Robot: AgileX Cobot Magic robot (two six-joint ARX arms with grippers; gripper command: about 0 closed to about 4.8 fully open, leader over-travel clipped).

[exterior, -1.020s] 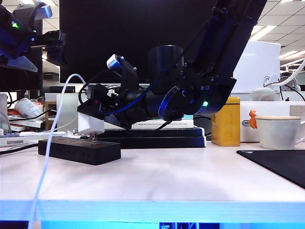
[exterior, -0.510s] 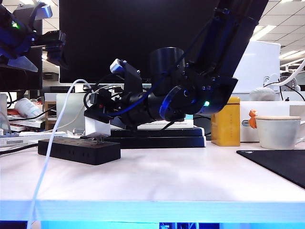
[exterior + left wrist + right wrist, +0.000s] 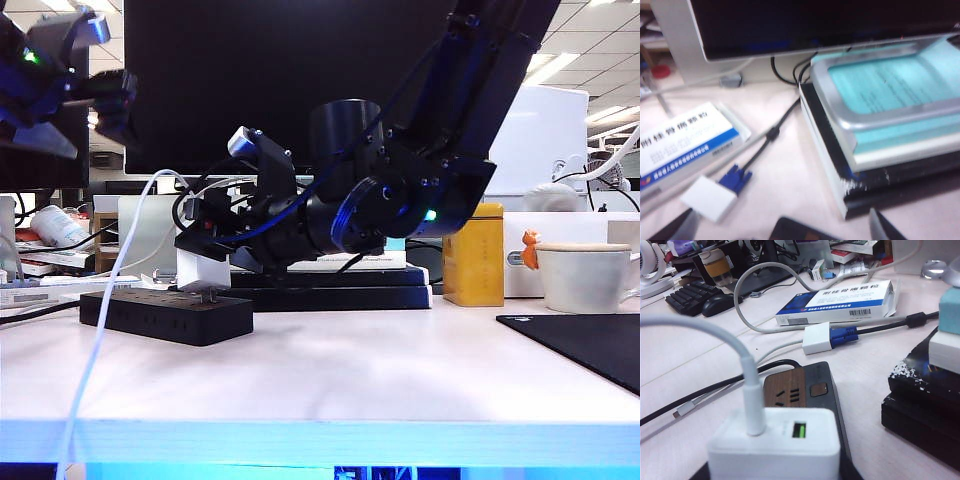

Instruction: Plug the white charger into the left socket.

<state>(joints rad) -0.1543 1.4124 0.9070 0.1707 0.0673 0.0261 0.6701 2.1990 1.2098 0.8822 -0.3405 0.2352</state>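
My right gripper (image 3: 205, 252) reaches across to the left and is shut on the white charger (image 3: 203, 270). The charger stands nearly upright, and its prongs reach down to the top of the black power strip (image 3: 165, 315). In the right wrist view the charger (image 3: 775, 445) fills the foreground, with its cable (image 3: 747, 380) arching away. One socket opening (image 3: 788, 397) by the strip's switch lies uncovered beyond it. The opening under the charger is hidden, so I cannot tell which is the left socket. My left gripper (image 3: 112, 100) hangs open, high at the far left.
Stacked black books (image 3: 330, 285) under a monitor sit right behind the strip. A yellow box (image 3: 474, 255), a white mug (image 3: 585, 275) and a black mat (image 3: 590, 345) are on the right. A medicine box (image 3: 840, 302) and a VGA adapter (image 3: 827, 337) lie past the strip.
The right gripper has shifted slightly to the right with the charger and tilted it more upright, with its prongs over the strip. The left arm has barely moved.
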